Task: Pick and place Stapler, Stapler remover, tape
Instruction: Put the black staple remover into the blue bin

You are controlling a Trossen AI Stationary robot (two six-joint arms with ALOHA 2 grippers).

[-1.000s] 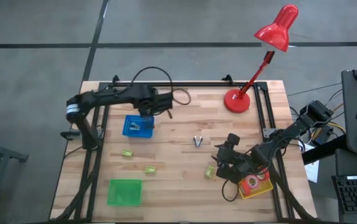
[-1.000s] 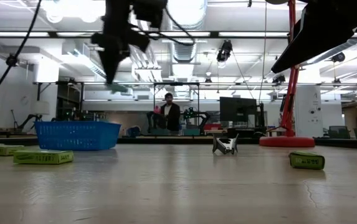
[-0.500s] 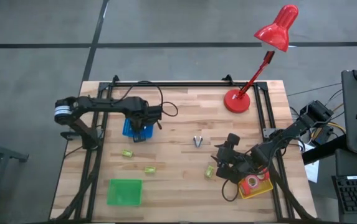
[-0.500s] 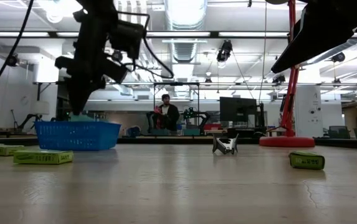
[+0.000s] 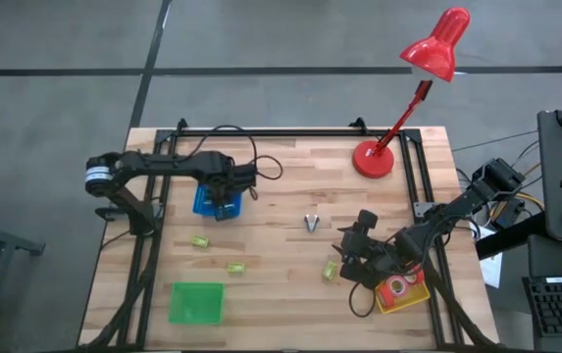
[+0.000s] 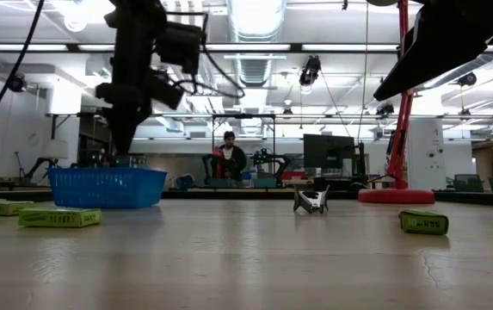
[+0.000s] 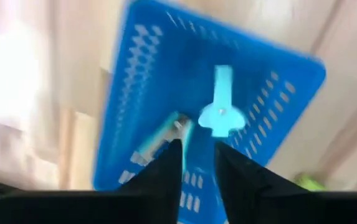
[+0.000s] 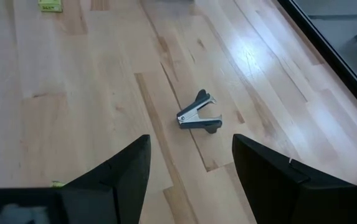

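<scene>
My left gripper [image 5: 224,203] hangs fingers down over the blue basket [image 5: 205,203]. Its fingers stand a narrow gap apart with nothing between them [image 7: 198,148], and the tips are just above the basket's rim [image 6: 126,148]. A light-blue stapler [image 7: 220,104] and another pale blue piece [image 7: 164,138] lie on the basket's floor. The grey stapler remover [image 5: 312,222] lies on the table's middle and also shows in the right wrist view [image 8: 198,114]. My right gripper [image 5: 351,251] is open and empty to its near right [image 8: 190,146]. A red tape roll [image 5: 395,287] lies in a yellow tray.
Three small green boxes [image 5: 199,240] [image 5: 234,266] [image 5: 331,271] lie on the near half of the table. A green basket [image 5: 196,302] stands near left, the yellow tray [image 5: 413,294] near right under my right arm, and a red lamp's base [image 5: 373,158] far right.
My left gripper has gone from the table's far side toward the near edge and the left, and down, until it stands over the blue basket. It was tilted on the way and now points straight down.
</scene>
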